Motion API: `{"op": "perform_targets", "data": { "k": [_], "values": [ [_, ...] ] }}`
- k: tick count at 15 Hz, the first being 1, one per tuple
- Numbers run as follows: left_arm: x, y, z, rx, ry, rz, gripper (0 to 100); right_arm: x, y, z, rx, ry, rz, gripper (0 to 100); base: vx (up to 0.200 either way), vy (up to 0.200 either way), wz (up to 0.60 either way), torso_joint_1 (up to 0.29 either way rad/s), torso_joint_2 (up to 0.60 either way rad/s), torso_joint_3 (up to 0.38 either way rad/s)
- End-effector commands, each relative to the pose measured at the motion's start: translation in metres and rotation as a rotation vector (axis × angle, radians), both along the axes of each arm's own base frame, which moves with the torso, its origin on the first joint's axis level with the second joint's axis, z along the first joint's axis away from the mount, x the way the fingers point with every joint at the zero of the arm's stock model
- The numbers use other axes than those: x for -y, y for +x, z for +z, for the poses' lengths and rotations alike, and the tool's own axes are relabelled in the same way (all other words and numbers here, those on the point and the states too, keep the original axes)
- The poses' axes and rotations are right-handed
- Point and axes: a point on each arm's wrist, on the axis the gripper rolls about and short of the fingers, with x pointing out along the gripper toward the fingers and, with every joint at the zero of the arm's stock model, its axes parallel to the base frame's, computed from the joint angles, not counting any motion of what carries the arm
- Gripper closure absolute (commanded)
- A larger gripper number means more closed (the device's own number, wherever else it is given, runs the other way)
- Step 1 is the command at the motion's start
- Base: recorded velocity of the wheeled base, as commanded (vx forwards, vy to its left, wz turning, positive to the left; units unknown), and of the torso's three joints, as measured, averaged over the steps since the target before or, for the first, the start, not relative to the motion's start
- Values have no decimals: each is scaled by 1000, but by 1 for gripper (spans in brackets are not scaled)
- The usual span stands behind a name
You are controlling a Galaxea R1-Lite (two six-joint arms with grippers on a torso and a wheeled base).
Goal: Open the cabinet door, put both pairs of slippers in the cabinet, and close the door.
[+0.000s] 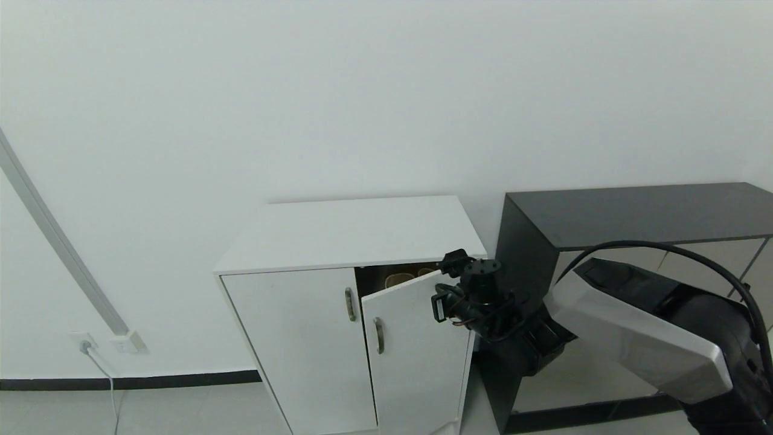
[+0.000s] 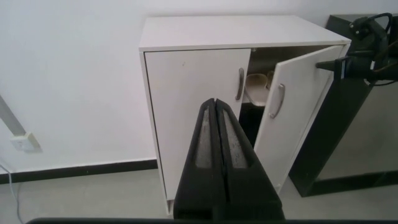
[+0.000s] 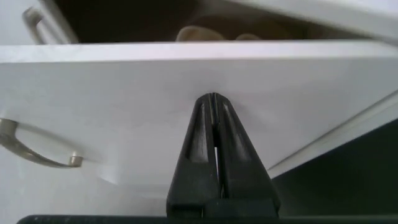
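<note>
The white cabinet (image 1: 356,232) stands against the wall with its left door (image 1: 302,338) closed and its right door (image 1: 416,350) ajar. Pale slippers (image 1: 400,280) lie on a shelf inside, visible through the gap. My right gripper (image 1: 439,302) is shut, its tips resting on the outer face of the ajar door (image 3: 186,81) near the top hinge-side corner. In the right wrist view the slippers (image 3: 205,31) show above the door's top edge and the door handle (image 3: 31,146) curves off to one side. My left gripper (image 2: 216,106) is shut on nothing, held well back from the cabinet (image 2: 199,37).
A black side table (image 1: 634,211) stands close to the cabinet's right side, next to my right arm. A wall socket with a white cable (image 1: 87,347) sits low on the wall at the left. Grey floor lies open in front of the cabinet.
</note>
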Motion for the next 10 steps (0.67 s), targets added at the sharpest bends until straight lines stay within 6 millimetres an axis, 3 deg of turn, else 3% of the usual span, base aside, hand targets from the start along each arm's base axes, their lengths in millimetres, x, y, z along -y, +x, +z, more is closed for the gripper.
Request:
{"op": "perform_targets", "data": {
  "k": [1,10],
  "values": [
    [0,0,0,-2,0,0,100,-2,9,0,14,10,-8,100,0,0,0,0,0,0],
    [0,0,0,-2,0,0,100,-1,27,10,13,9,-28,100,0,0,0,0,0,0]
  ]
}}
